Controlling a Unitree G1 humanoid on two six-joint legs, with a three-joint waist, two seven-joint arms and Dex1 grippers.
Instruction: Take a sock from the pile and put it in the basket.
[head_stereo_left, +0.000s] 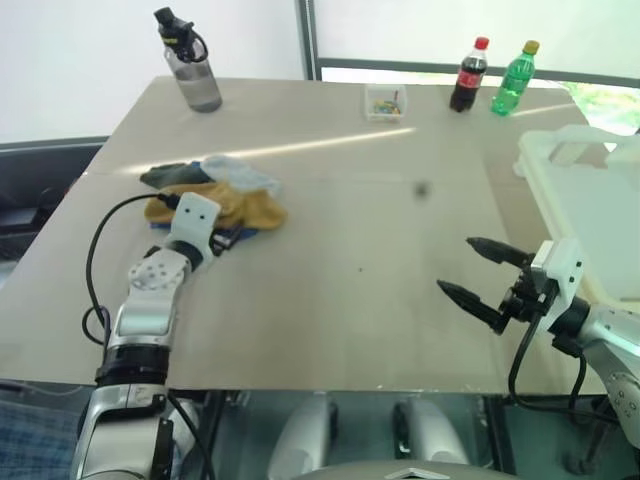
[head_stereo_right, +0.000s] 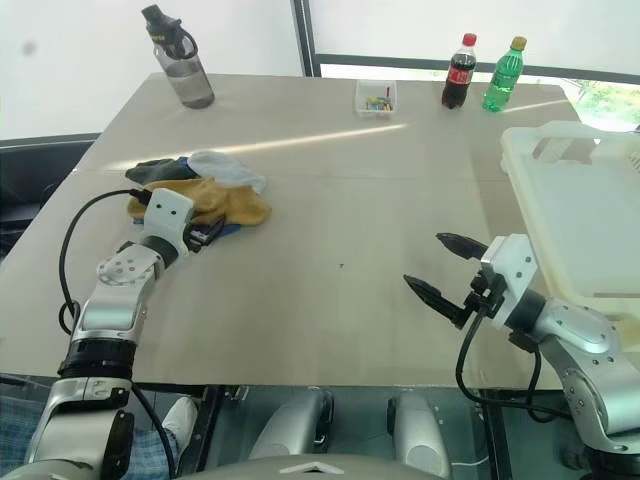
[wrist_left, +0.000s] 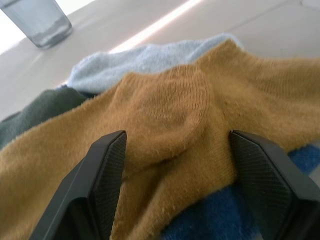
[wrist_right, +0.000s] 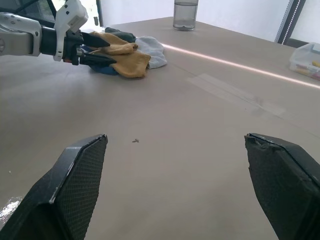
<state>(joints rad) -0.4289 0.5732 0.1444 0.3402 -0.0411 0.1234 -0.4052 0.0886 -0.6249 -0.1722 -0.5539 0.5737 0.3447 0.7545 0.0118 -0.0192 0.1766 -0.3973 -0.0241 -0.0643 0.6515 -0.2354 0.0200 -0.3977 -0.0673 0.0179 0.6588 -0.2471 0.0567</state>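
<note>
Spread wide, both my jaws grip nothing: left gripper (wrist_left: 175, 150) straddles the sock (wrist_left: 200, 115) atop the pile (head_stereo_left: 215, 195); right gripper (head_stereo_left: 480, 275) hovers beside the basket (head_stereo_left: 585, 190).

Each arm consists of silver-grey metallic segments with round screw-studded joint housings, a black ribbed collar near the elbow, a looping black cable along the outside, and a white plastic wrist block carrying two tapered matte-black fingers (wrist_left: 107, 175) with a cross-hatched grip texture on their inner faces.
</note>
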